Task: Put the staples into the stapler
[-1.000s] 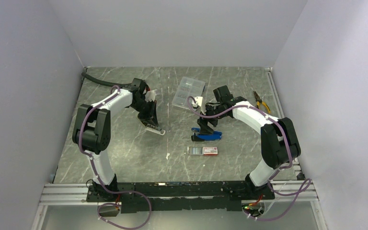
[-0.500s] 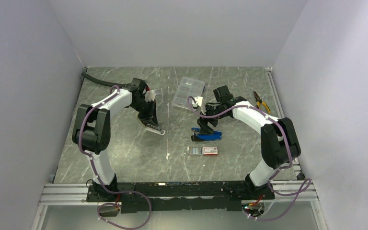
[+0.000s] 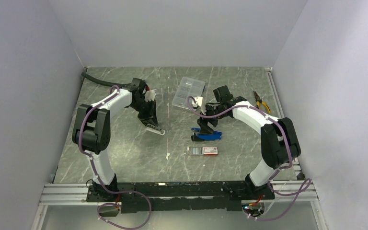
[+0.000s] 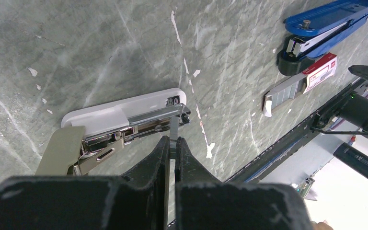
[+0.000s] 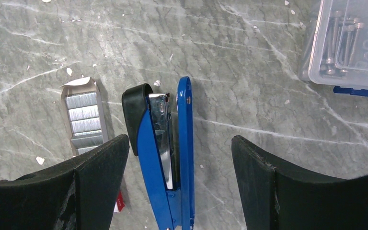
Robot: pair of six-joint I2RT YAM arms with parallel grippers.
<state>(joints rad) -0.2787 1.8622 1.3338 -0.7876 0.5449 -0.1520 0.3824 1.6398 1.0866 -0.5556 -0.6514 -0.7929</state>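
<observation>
My left gripper (image 4: 171,141) is shut on a thin silvery staple strip (image 4: 173,128). Its end rests at the open metal magazine of a white stapler (image 4: 124,108) lying on the table, lid swung back. In the top view this gripper (image 3: 151,120) is just above that stapler (image 3: 155,129). My right gripper (image 5: 179,143) is open, its fingers on either side of a blue stapler (image 5: 160,143) lying on its side, not touching it. More staples (image 5: 84,120) lie in a grey tray pulled from a white, red-ended box (image 3: 203,150) beside the blue stapler (image 3: 207,136).
A clear compartment case (image 3: 188,92) of small parts sits at the back centre. Orange-handled pliers (image 3: 261,101) lie at the back right. A black cable (image 3: 98,79) runs along the back left. A small pale scrap (image 3: 168,156) lies near the table's middle front.
</observation>
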